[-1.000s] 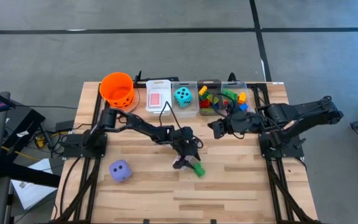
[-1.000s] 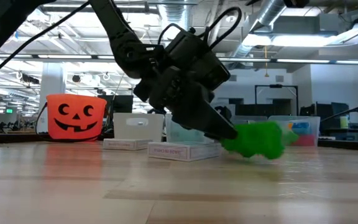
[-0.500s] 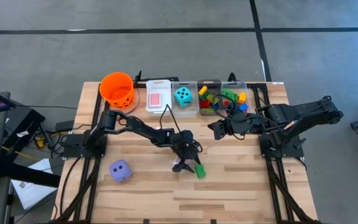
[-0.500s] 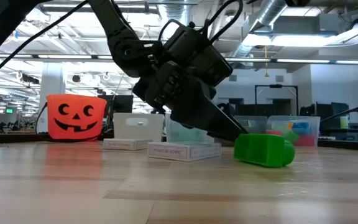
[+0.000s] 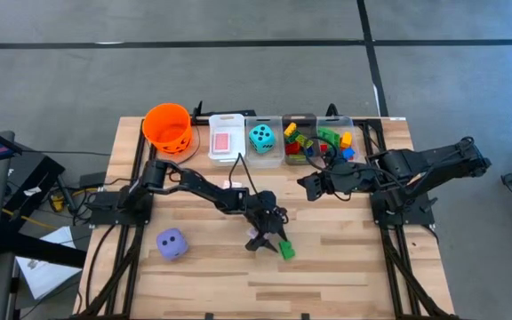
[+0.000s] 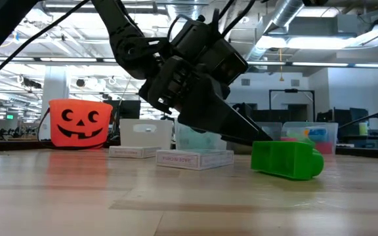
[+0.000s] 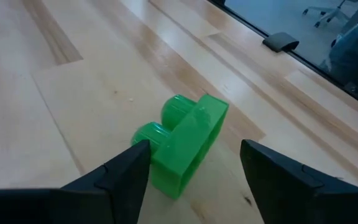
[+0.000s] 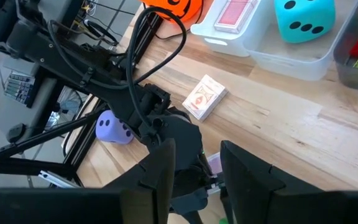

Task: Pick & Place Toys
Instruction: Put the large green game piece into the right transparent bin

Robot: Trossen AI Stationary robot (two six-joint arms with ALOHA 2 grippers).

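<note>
Green brick [image 7: 182, 142] lies flat on the desk [image 5: 345, 267] between the spread left gripper [image 7: 191, 171] fingers, touched by one fingertip, long axis slanting across the gap. Right gripper [image 5: 305, 184] waits by the bins, narrowly parted, holding nothing.

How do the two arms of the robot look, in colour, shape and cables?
Both arms are black, built of jointed segments. The left gripper ends in flat, dark, wedge-shaped jaws. Loose black cables loop along the left arm and over its wrist. The right arm looks equally dark, with a bulkier block near its gripper.
</note>
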